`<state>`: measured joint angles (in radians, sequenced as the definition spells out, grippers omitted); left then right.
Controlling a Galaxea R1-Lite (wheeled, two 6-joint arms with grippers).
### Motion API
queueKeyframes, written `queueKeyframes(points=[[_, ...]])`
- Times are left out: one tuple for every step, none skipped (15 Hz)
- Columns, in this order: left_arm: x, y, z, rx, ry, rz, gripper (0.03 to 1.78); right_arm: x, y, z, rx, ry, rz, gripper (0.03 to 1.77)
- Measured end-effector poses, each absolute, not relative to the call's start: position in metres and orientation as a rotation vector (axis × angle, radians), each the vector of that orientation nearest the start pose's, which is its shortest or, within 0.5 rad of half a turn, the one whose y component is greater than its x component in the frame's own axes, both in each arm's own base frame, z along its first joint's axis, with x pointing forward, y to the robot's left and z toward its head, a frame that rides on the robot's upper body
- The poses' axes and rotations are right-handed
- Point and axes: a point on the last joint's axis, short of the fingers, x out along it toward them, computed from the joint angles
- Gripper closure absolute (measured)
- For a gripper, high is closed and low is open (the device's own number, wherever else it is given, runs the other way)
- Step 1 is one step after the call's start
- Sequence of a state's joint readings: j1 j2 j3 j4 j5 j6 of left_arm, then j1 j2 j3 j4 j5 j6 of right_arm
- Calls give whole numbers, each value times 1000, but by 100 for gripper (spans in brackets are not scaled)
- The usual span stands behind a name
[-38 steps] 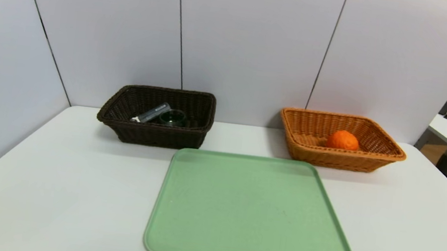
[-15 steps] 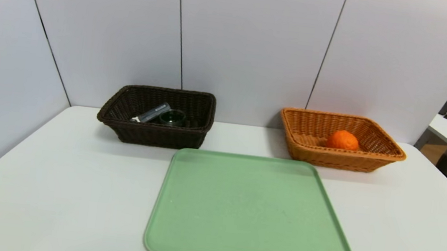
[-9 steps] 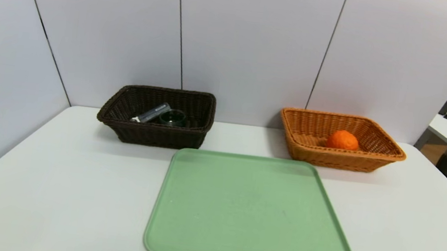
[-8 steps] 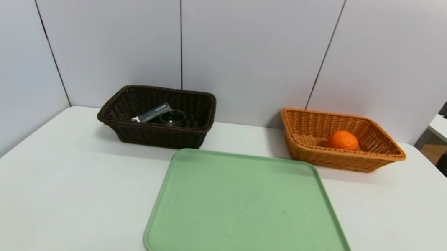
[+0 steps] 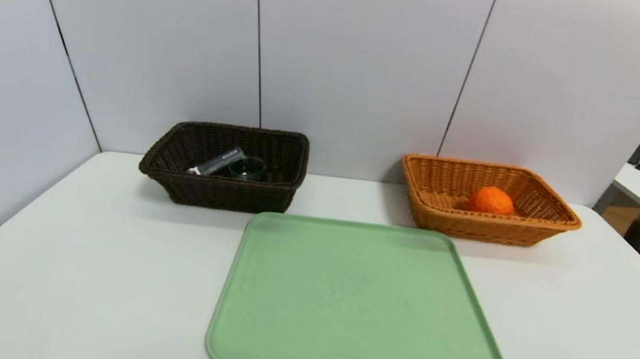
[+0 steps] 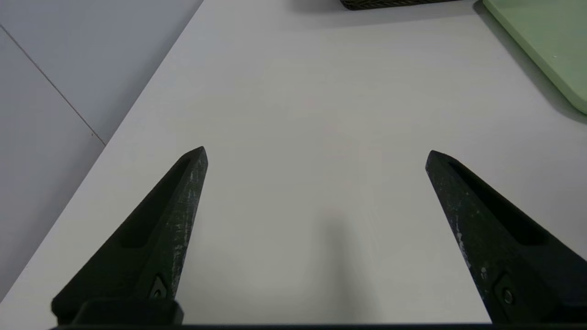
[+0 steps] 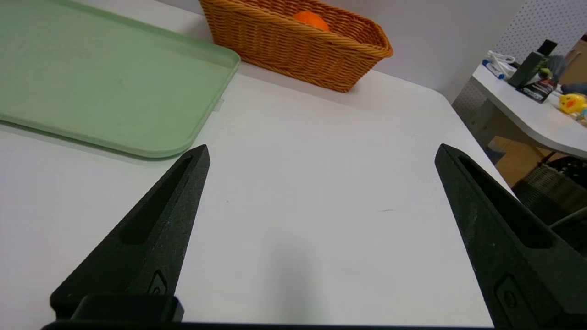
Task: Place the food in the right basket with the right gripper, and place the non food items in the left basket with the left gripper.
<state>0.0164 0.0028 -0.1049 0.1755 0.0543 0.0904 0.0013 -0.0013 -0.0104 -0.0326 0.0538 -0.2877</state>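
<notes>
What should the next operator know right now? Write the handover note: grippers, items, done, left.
Left gripper: open, holding nothing, over bare table.
Right gripper: open, holding nothing, over the table beside the green tray.
Orange fruit lies in the orange-tan basket.
Grey bar and dark glass dish lie in the dark brown basket; the peeler cannot be made out.
Done: tray holds nothing.
Left: apparently nothing.

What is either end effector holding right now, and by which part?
Nothing. The left end effector and right end effector are both open over bare table. The orange fruit lies in the orange-tan basket.
</notes>
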Motion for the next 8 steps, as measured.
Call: queueKeyframes(points=[[-32,0,85,92,86,51,12,-24,1,81,-289,-50,55,11],[-31,0,84,92,92,36,12,-24,1,81,-289,-49,57,11],[-30,0,81,92,97,24,12,-24,1,81,-289,-42,58,11],[-30,0,80,99,97,17,12,-24,1,81,-288,-36,61,11],[-30,0,79,103,100,14,12,-24,1,80,-287,-28,63,10],[-29,0,79,103,101,13,12,-24,1,80,-288,-27,62,11],[-29,0,79,103,101,13,12,-25,1,81,-284,-27,61,11],[-29,0,79,98,102,15,12,-25,1,81,-275,-26,62,11]])
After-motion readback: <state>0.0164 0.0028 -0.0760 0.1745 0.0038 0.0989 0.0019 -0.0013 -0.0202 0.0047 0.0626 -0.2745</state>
